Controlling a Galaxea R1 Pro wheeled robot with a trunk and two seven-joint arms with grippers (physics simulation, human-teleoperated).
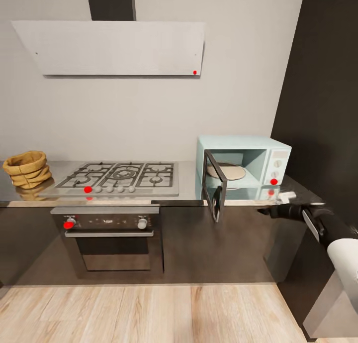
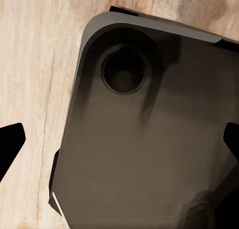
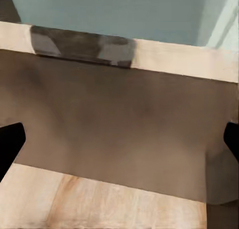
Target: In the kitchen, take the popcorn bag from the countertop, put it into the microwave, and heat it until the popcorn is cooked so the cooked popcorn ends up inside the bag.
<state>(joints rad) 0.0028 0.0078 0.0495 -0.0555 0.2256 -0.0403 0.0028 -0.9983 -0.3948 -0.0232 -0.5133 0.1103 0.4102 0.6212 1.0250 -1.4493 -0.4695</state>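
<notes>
Below the microwave (image 1: 242,168), right claw (image 1: 263,211) gapes wide, empty.

Head camera is looking forward and down from a standoff, taking in the tabletop (image 1: 189,176), hob (image 1: 119,176), microwave (image 1: 242,166) and wood floor (image 1: 149,313). Left wrist camera is pointing down close over a dark grey rounded body (image 2: 149,139) above that floor. Right wrist camera is sitting close at the tabletop's front edge, facing the microwave's pale-blue base (image 3: 109,12); it is sharing this microwave corner with the head view.
</notes>
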